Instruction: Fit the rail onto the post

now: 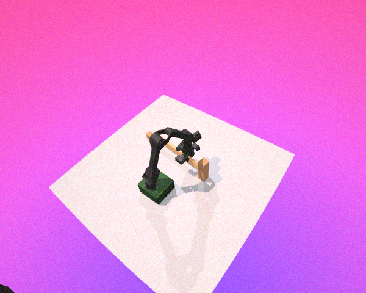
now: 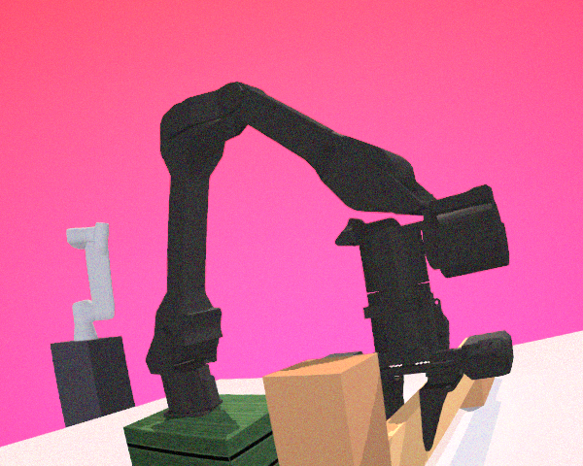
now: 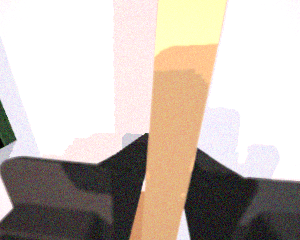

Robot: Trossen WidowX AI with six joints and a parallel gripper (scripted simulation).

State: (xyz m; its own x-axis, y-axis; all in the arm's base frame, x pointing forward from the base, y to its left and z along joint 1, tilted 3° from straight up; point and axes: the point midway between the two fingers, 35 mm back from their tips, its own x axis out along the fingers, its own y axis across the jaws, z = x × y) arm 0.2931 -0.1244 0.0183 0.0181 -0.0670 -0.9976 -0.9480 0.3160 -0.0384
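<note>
black arm (image 1: 154, 159) on green base (image 1: 166, 182), gripper (image 1: 185, 160) gripping rail (image 1: 171, 147) near post (image 1: 203, 170)

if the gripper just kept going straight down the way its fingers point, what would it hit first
Probably the white table, just below the fingertips. The gripper already straddles the rail; the remaining gap is unclear.
</note>
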